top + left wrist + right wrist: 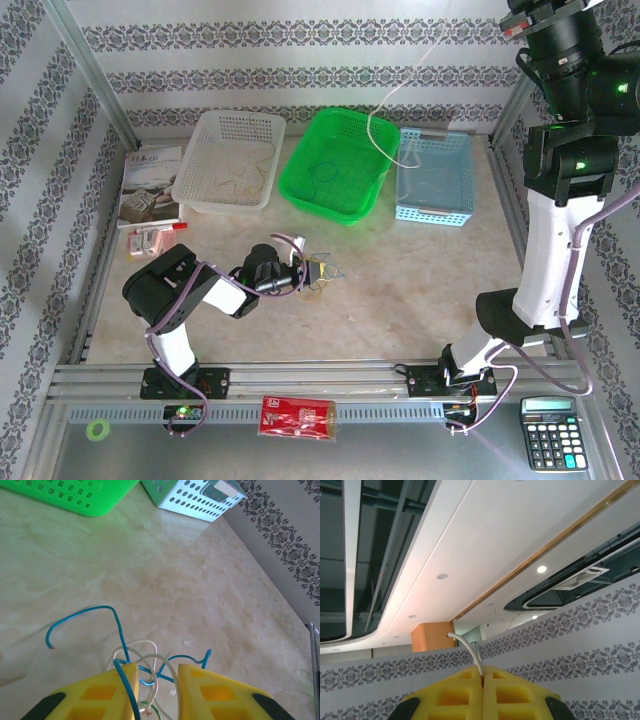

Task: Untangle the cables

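A small tangle of cables (324, 272) lies on the table in front of my left gripper (308, 272). In the left wrist view the left gripper (157, 672) stands open, its yellow fingers (107, 690) a little apart around blue cable (82, 614), white cable (145, 647) and a green strand (155, 709). My right gripper (483, 672) is raised high at the back right and is shut on a white cable (470, 650). That white cable (400, 90) hangs down over the green basket's right rim (372, 125) towards the blue basket.
Three baskets stand along the back: white (215, 195) with yellowish strands, green (300, 185) with a dark strand, blue (430, 212). A booklet (150, 185) lies at the left. A red pack (297, 415), calculator (548, 432) and green ring (97, 429) sit in front.
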